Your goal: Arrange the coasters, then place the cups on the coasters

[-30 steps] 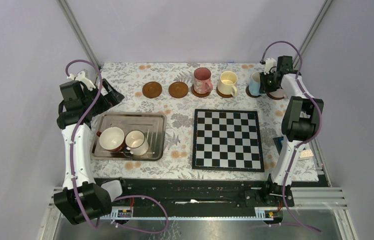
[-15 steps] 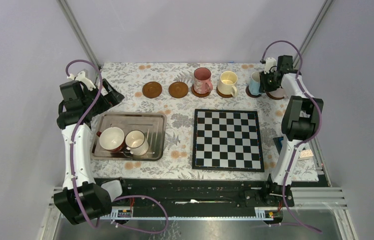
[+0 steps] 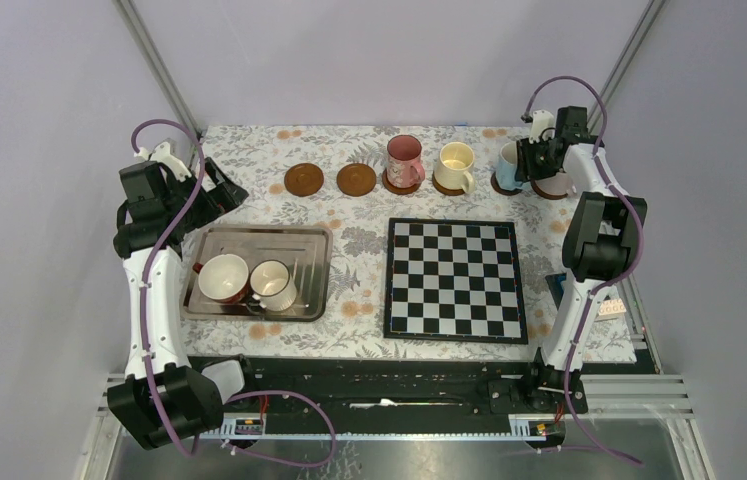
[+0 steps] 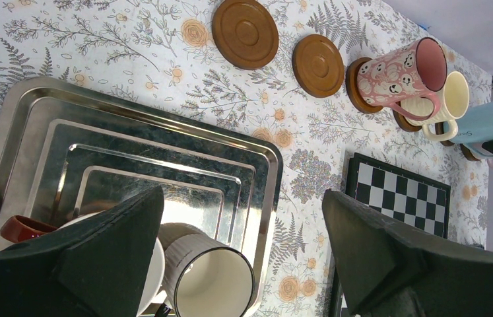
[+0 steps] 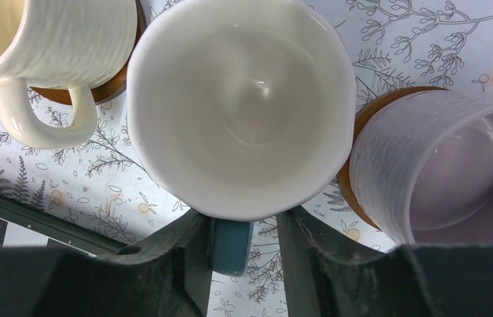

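Release step, by the look of it: light blue cup (image 5: 240,105) stands on its coaster (image 3: 497,186), upper right overhead. Right tool (image 5: 242,231) slackly straddles the handle (image 5: 231,249), jaws parted; left tool (image 4: 242,198) spread above tray (image 4: 131,158). Next: back off without nudging.

- Matte black wedge-shaped fingers (image 4: 389,257), broad and tapering.
- Behind the fingers, white tubular arm links (image 3: 144,300) between black boxy joint housings (image 3: 604,250).
- Purple cables (image 3: 162,122) looped alongside.

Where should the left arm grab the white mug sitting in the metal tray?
I'd take the white mug by its rim from straight above, pinching the wall on the side facing the chessboard. It stands upright, mouth open, and the dark-red cup crowds its other side in the tray.
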Controlling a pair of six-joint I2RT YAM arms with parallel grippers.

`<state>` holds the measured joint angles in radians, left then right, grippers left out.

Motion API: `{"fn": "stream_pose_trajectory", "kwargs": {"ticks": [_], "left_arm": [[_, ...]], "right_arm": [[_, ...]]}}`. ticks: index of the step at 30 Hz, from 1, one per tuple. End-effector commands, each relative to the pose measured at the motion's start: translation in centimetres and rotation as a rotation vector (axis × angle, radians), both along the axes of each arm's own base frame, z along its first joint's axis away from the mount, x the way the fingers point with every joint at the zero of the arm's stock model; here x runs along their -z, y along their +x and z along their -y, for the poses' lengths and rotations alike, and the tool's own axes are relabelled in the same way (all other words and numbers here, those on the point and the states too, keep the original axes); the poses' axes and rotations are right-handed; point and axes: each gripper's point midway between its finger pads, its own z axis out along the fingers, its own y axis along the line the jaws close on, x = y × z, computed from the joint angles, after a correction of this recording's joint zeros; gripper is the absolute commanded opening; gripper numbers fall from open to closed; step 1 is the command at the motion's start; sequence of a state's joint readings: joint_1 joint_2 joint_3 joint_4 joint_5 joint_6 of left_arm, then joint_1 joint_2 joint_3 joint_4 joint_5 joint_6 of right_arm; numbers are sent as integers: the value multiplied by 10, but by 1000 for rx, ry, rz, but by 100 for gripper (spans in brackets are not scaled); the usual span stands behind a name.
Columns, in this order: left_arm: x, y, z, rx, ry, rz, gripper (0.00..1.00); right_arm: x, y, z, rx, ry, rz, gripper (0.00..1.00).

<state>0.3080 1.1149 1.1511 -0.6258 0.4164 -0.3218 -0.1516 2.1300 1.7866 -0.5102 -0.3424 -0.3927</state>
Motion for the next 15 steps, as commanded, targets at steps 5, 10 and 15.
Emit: {"fn": "stream_pose_trajectory", "kwargs": {"ticks": [5,10,15], "left_arm": [[-13,5,-3,4,24,64,99],[-13,5,-3,3,24,63,99],[-13,5,-2,5,21,62,99]], "right_arm": [[-16,6,0,-16,14,30,50],[-16,2,2,-30,-9,26,50],[-19,-3,5,-47,-31,23,52]]}}
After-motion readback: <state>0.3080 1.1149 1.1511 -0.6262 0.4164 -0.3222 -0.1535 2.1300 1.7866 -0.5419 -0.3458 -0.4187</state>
